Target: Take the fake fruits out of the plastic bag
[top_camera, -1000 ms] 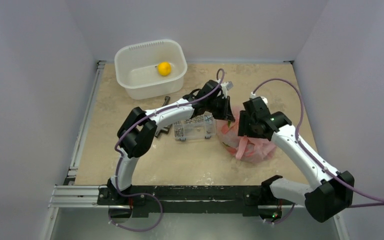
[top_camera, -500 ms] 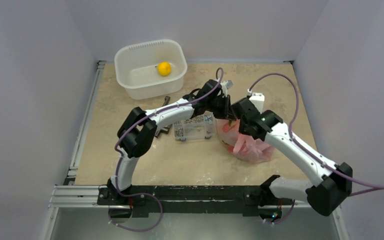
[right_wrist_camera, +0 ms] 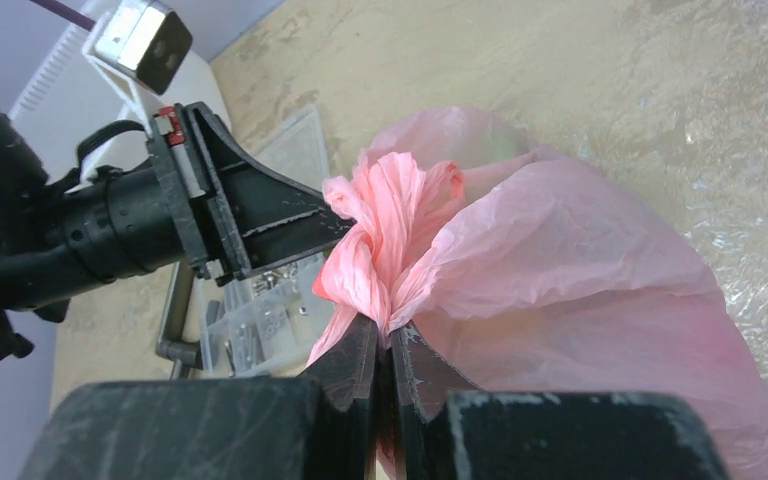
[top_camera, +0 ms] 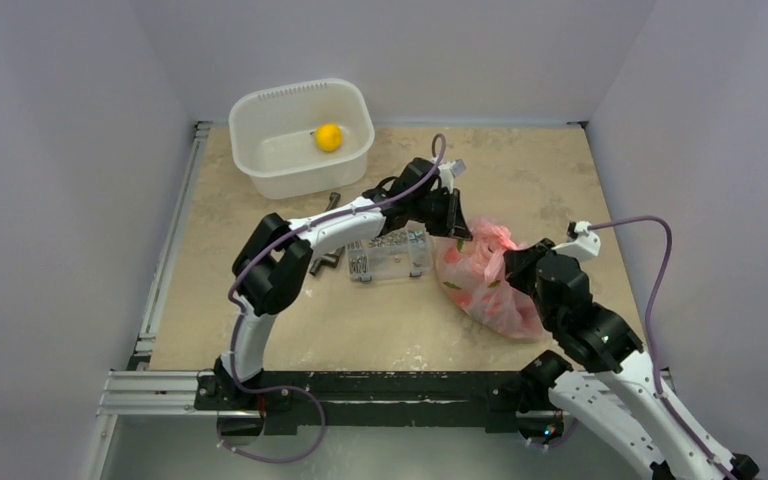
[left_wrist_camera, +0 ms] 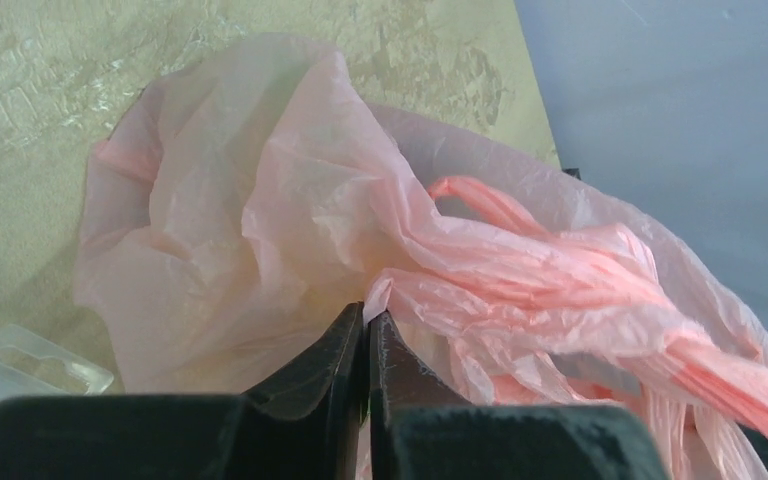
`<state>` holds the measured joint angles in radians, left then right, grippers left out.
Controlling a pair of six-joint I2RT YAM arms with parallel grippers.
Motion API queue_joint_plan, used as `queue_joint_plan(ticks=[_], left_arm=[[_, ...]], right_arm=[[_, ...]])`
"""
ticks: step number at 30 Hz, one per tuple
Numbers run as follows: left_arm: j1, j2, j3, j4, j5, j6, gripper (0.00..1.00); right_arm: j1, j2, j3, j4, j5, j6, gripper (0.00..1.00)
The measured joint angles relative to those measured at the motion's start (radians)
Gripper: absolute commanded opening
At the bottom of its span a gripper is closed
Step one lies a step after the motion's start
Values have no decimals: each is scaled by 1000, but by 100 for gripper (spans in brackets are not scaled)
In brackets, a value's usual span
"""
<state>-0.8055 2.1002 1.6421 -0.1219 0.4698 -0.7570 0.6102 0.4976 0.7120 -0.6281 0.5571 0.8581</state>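
Note:
The pink plastic bag (top_camera: 480, 280) lies right of centre on the table, stretched between both arms. My left gripper (top_camera: 457, 233) is shut on a fold of its far-left edge (left_wrist_camera: 385, 290). My right gripper (top_camera: 516, 262) is shut on the bunched pink handle (right_wrist_camera: 390, 220), with the left gripper (right_wrist_camera: 250, 215) facing it across the bag. Green patches (top_camera: 457, 286) of fake fruits show dimly through the film. One round yellow fruit (top_camera: 329, 137) sits in the white tub (top_camera: 260, 102).
A clear rigid box of screws (top_camera: 390, 255) stands just left of the bag, under the left forearm. Dark hand tools (top_camera: 326, 262) lie left of that box. The tub is at the far left. Grey walls close in the table on three sides.
The right gripper has shut on the bag's handle, and the right arm has swung back toward the near right. The bag's handle is now pulled up higher. The left arm has stayed put.

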Motion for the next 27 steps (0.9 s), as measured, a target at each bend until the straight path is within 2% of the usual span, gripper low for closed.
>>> queue_joint_plan(ticks=[2, 3, 4, 5, 6, 10, 15, 19, 23, 27], left_arm=[[2, -15, -14, 0, 0, 44, 30], [2, -30, -27, -3, 0, 71, 45], [2, -48, -38, -6, -1, 96, 70], [3, -68, -48, -8, -1, 128, 90], [3, -90, -53, -13, -1, 163, 99], [3, -163, -41, -39, -3, 284, 100], [-8, -140, 133, -145, 27, 466, 94], [-48, -69, 285, -245, 52, 615, 79], [-88, 5, 349, -319, 71, 692, 66], [-97, 69, 373, -375, 74, 740, 65]], right_arm=[[0, 22, 0, 0, 3, -3, 0], [0, 32, 0, -2, 3, -6, 0], [0, 41, 0, -3, 3, -9, 0], [0, 47, 0, -6, 2, -14, 0], [0, 52, 0, -7, 2, -19, 0], [0, 65, 0, -8, 0, -29, 0], [0, 72, 0, -10, -17, -29, 0], [0, 72, 2, -10, -26, -33, 0], [0, 71, 9, -12, -28, -36, 0], [0, 69, 11, -29, -29, -40, 0]])
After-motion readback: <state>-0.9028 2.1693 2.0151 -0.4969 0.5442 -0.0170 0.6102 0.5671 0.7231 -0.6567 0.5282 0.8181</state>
